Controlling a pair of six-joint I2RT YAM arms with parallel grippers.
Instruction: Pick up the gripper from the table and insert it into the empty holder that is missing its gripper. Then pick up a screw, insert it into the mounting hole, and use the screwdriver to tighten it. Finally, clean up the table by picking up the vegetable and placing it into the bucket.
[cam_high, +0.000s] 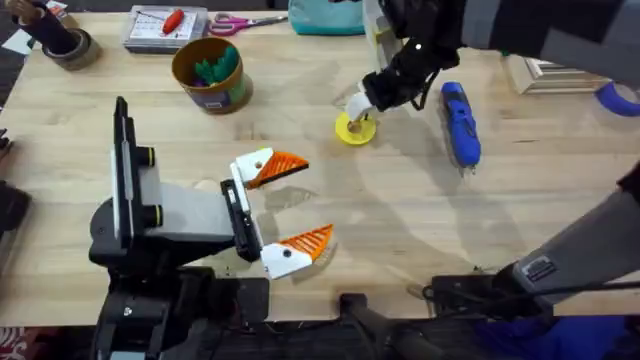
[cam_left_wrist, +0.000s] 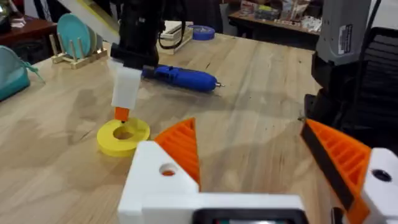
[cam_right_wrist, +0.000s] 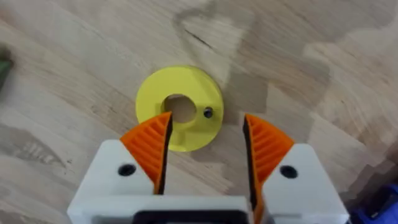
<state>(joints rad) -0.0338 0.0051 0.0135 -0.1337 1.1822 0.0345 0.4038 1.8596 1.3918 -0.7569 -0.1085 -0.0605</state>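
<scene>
While the right gripper (cam_right_wrist: 205, 146) hovered, jaws apart, over the yellow disc (cam_right_wrist: 180, 116), and the left gripper (cam_high: 292, 200) waited with jaws apart nearer the arms' bases than that disc, the step looked like fetching a screw (cam_right_wrist: 208, 112), calling for descent onto it.

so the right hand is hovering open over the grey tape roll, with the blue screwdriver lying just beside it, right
Not quite. The right hand is open over the flat yellow ring-shaped disc, not the grey tape roll; the right wrist view shows it between the fingers. The blue screwdriver does lie just beside it.
</scene>
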